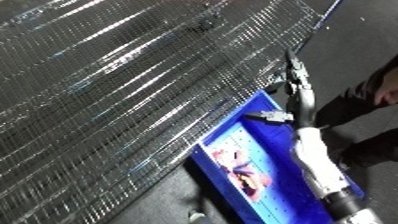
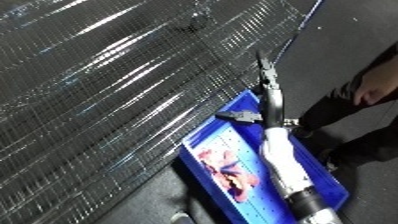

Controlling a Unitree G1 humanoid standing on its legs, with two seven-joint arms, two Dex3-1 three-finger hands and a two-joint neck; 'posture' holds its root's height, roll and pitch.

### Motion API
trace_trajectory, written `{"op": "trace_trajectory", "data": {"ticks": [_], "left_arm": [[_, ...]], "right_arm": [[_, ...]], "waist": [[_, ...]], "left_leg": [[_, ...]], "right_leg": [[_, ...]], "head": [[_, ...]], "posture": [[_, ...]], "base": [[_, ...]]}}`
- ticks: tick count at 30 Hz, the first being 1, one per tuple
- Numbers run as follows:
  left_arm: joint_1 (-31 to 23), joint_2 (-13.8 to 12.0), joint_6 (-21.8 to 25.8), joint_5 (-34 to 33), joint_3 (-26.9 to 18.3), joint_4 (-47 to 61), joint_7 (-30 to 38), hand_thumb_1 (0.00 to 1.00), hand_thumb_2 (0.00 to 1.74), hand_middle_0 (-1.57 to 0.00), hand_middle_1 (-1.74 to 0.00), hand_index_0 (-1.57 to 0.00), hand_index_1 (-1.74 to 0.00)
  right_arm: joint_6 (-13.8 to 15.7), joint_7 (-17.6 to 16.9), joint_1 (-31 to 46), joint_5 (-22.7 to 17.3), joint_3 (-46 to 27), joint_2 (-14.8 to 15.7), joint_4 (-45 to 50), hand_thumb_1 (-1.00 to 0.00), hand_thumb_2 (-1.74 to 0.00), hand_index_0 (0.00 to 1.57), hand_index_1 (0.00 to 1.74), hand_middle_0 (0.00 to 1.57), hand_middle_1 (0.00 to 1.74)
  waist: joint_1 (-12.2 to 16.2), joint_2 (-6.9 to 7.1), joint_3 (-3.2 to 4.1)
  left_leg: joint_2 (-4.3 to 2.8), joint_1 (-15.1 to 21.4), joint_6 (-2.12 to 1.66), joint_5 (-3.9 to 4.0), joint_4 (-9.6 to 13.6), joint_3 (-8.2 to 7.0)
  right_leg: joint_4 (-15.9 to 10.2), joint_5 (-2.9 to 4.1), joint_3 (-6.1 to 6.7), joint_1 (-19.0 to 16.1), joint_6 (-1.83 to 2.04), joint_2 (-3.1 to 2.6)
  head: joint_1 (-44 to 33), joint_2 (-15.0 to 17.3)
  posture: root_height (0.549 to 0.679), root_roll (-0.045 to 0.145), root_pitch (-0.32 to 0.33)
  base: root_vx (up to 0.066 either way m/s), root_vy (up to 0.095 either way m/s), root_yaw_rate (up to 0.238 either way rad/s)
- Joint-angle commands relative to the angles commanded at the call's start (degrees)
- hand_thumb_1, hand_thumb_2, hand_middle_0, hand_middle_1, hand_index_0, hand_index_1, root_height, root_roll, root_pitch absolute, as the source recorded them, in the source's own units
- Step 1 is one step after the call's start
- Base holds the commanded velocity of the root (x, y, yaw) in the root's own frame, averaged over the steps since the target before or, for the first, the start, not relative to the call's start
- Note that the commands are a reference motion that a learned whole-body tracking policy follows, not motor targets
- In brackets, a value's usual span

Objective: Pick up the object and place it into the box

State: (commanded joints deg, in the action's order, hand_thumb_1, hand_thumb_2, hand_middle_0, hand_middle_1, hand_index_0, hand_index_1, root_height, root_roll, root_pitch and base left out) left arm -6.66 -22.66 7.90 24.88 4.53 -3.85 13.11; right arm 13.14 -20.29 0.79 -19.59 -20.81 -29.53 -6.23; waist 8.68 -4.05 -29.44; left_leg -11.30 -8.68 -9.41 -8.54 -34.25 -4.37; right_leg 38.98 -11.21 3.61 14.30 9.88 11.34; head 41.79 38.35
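In the left eye view, a big shiny wire shelf (image 1: 115, 90) is filling the whole side from 9 o'clock round to 12 o'clock. A blue bin (image 1: 266, 145) is sitting at about 5 o'clock, with its short end right up against the shelf's edge. A pink thing (image 1: 244, 170) is lying on the bin's floor, and a pale finger of the hand is reaching over the bin's far end. The white forearm (image 1: 318, 160) is reaching in from 5 o'clock and is lying across the bin, hiding part of its right side. The right hand (image 1: 298, 80) is hanging past the bin's far corner, near the shelf's edge, and is pointing toward 12 o'clock. It is open, with its fingers spread apart. A small dark thing (image 1: 204, 23) is lying on the wire shelf near 12 o'clock. It is well apart from the hand, up at about 11 o'clock from it, with only wire between them. In the right eye view, the dark floor (image 2: 133, 200) is showing at 7 o'clock, below the shelf and beside the bin. The pale finger is spread out just beside the wrist, at its 9 o'clock side.
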Motion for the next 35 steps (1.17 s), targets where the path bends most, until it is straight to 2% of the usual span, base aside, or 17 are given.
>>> {"op": "trace_trajectory", "data": {"ticks": [4,10,22,35], "left_arm": [[-0.4,-0.2,-0.5,0.0,-0.5,0.1,-0.1,1.0,1.74,-1.57,-1.74,-1.57,-1.74],[-0.5,-0.6,-1.2,-0.3,-0.8,0.3,0.0,1.0,1.74,-1.57,-1.74,-1.57,-1.74],[0.3,-1.2,-1.5,-1.0,-0.9,0.1,0.0,1.0,1.74,-1.57,-1.74,-1.57,-1.74],[1.6,-1.9,-1.5,-1.8,-1.2,0.2,0.0,1.0,1.74,-1.57,-1.74,-1.57,-1.74]], "right_arm": [[-0.8,1.1,-0.9,0.9,2.7,0.5,1.6,0.0,0.0,0.0,0.0,0.0,0.0],[-1.7,1.9,-3.0,2.1,6.4,1.4,2.4,0.0,0.0,0.0,0.0,0.0,0.0],[-2.9,3.4,-7.8,4.6,13.0,2.0,3.7,0.0,0.0,0.0,0.0,0.0,0.0],[-3.2,5.8,-10.3,4.1,17.3,1.4,2.5,0.0,0.0,0.0,0.0,0.0,0.0]], "waist": [[-1.7,0.86,-0.32],[-4.1,1.9,-0.35],[-7.9,2.83,-0.35],[-10.6,3.52,-0.35]], "left_leg": [[-0.15,-0.9,0.05,0.22,-0.4,0.84],[-0.13,-2.4,0.2,0.42,-1.1,2.19],[0.67,-4.3,0.47,0.77,-1.5,4.21],[1.29,-5.2,0.69,0.81,-0.8,5.18]], "right_leg": [[0.7,-0.05,-0.55,0.1,0.08,0.1],[1.6,-0.26,-1.23,0.5,0.12,0.34],[3.0,-0.83,-2.4,0.9,0.3,1.04],[3.2,-1.06,-3.21,1.4,0.56,1.55]], "head": [[-4.4,-0.4],[-11.4,-1.3],[-26.9,-6.8],[-32.0,-9.4]], "posture": [[0.632,0.056,-0.228],[0.63,0.048,-0.229],[0.626,0.039,-0.227],[0.627,0.033,-0.21]], "base": [[-0.018,-0.01,0.172],[-0.013,-0.001,0.145],[0.002,0.007,0.116],[0.013,0.01,0.063]]}}
